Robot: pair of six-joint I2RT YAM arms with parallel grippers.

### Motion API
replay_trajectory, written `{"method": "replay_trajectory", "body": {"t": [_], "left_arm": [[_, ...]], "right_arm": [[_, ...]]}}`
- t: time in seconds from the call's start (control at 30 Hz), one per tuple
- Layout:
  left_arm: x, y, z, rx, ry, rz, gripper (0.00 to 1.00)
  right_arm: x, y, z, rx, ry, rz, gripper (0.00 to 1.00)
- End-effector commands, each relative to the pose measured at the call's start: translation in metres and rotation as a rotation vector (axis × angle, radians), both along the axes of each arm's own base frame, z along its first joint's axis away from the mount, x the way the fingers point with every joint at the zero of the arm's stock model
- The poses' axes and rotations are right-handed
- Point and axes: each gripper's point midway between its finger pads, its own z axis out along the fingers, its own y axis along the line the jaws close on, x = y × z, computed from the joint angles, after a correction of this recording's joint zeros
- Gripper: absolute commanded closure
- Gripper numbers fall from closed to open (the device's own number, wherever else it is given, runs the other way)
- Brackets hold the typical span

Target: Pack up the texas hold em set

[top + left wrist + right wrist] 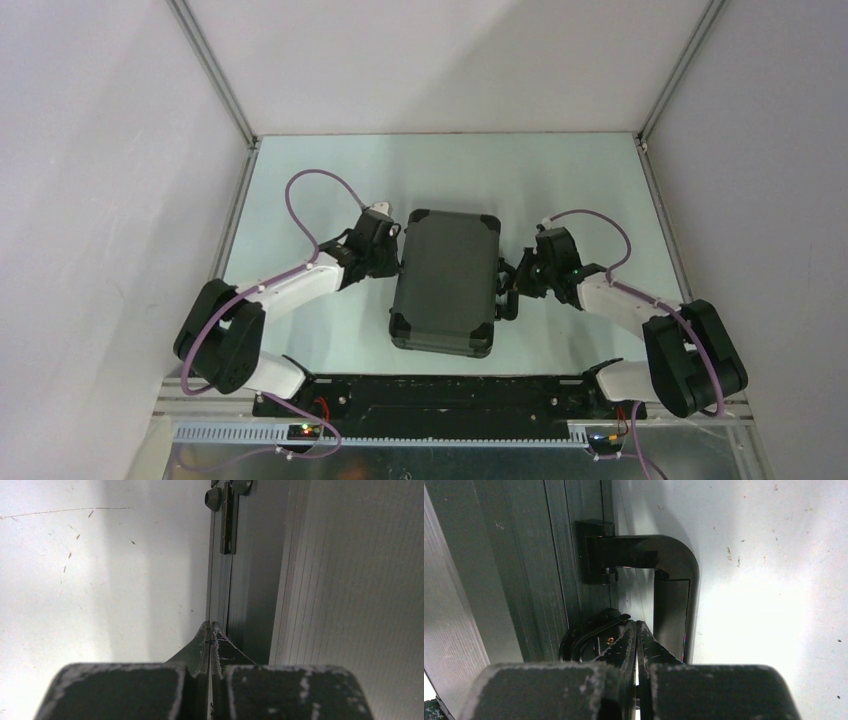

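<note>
The briefcase (pixel 445 280) lay shut on the tabletop (pixel 330 180), its contents hidden. My left hand (pixel 210 630) was closed, empty, just beside its left edge. My right hand (pixel 636 627) was closed, empty, by its handle (pixel 674 580).

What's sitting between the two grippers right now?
The closed black briefcase, with the left gripper at its left edge and the right gripper by its handle, as the top view shows.

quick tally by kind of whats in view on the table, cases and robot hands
black briefcase, lid closed: 1
robot hands, both shut: 2 (left hand, right hand)
total: 3
</note>
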Motion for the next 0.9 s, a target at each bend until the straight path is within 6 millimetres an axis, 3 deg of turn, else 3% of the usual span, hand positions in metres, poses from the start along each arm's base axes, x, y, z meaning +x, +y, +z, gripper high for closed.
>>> {"method": "replay_trajectory", "body": {"t": [0.0, 0.6, 0.87], "left_arm": [[0.002, -0.020, 0.008, -0.083, -0.018, -0.044, 1.00], [-0.001, -0.027, 0.011, -0.119, -0.012, -0.063, 1.00], [-0.002, -0.027, 0.012, -0.126, -0.014, -0.068, 1.00]], "right_arm": [[0.017, 0.009, 0.012, 0.017, -0.052, 0.003, 1.00], [-0.010, 0.016, -0.014, -0.063, 0.051, 0.052, 1.00], [-0.014, 0.032, -0.023, -0.060, 0.074, 0.085, 1.00]]}}
